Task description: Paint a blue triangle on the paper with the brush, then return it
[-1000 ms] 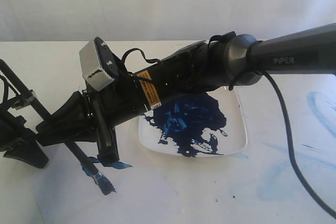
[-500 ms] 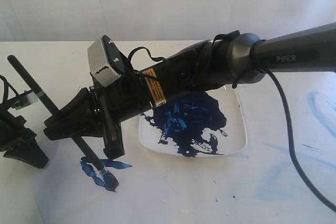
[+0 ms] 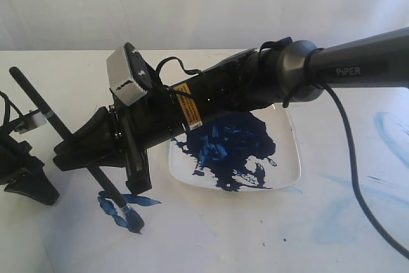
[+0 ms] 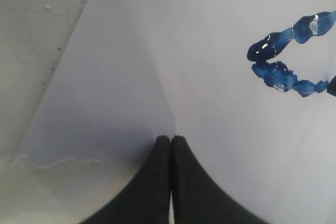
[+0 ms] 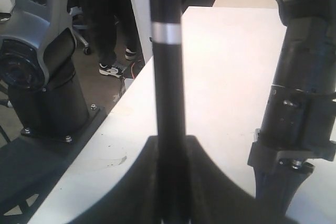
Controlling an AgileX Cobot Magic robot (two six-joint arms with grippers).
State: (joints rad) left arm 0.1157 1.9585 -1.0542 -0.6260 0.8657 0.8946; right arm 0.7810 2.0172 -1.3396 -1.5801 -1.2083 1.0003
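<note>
On the paper (image 3: 192, 241), one brush (image 3: 46, 112), two strokes (image 3: 114, 211)

The right arm (image 3: 358, 65) enters at 3 o'clock and stretches across the middle, sloping down toward 8 o'clock. Its wrist (image 3: 211, 97) is rolled so that the silver camera housing (image 3: 124, 75) sits on top. The right pincer (image 3: 67, 151) is clamped on the brush (image 3: 38, 103), whose handle runs between its fingers (image 5: 126, 192). The left pincer (image 3: 25, 180) sits at 8 o'clock by the edge of the exterior view, pointing downward. Its fingers (image 4: 152, 182) are pressed together with nothing between them.
</note>
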